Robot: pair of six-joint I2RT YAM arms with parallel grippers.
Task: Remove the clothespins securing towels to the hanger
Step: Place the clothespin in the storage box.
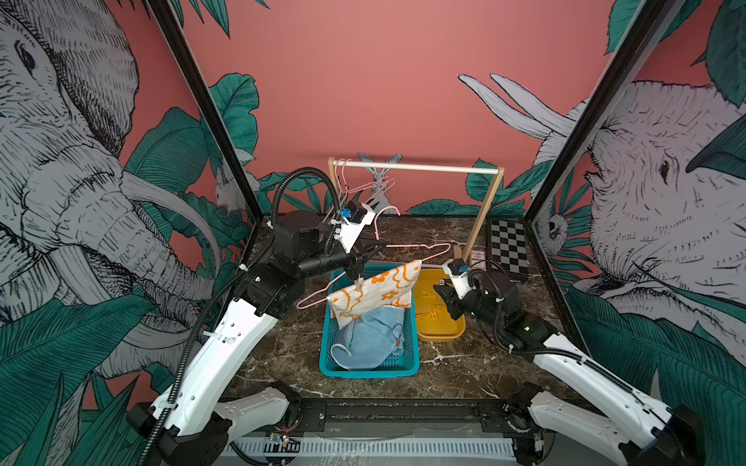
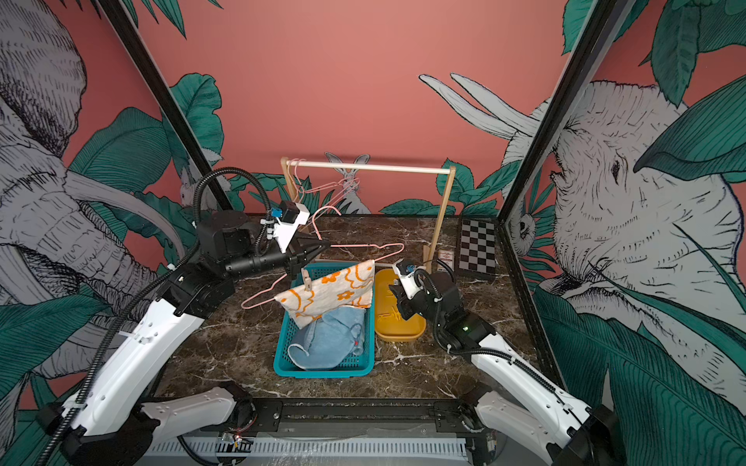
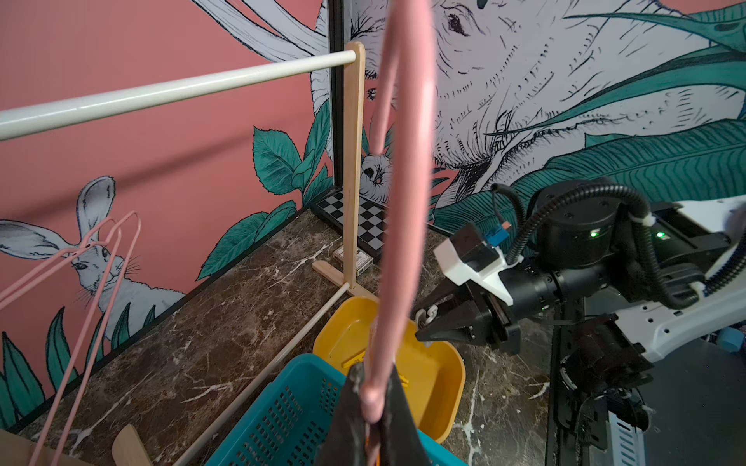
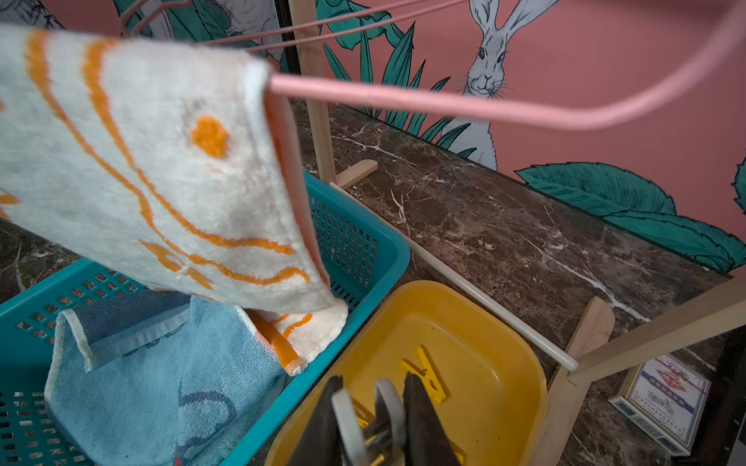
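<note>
Laundry duty: your left hand point(image 2: 325, 245) clamped the pink hanger point(image 1: 415, 245); your right hand point(image 4: 373, 393) pinched a pale clothespin point(image 3: 430, 314) over the yellow tray point(image 1: 444, 327). One beige clothespin point(image 1: 358, 285), likely light and springy, pinned the limp cream towel point(image 1: 375, 294) there, best squeezed by its upper tails.

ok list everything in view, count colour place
cream towel: one, orange flowers, on the held hanger
held hanger: one, pink, above the basket
pinned clothespin: one, beige, on cream towel
blue towels: seemingly two, in the basket
basket: one, teal, mid table
tray: one, yellow, beside basket
loose clothespins: several, yellow, in tray
gripped clothespin: one, pale, over tray
rack: one, wood, at back
spare hangers: two, pink, on rack
chessboard: one, black-white, back corner
card box: one, pale, by rack's foot
table: one, brown marble
left arm: white-black, jaws shut on held hanger
right arm: white-black, jaws shut on gripped clothespin
</note>
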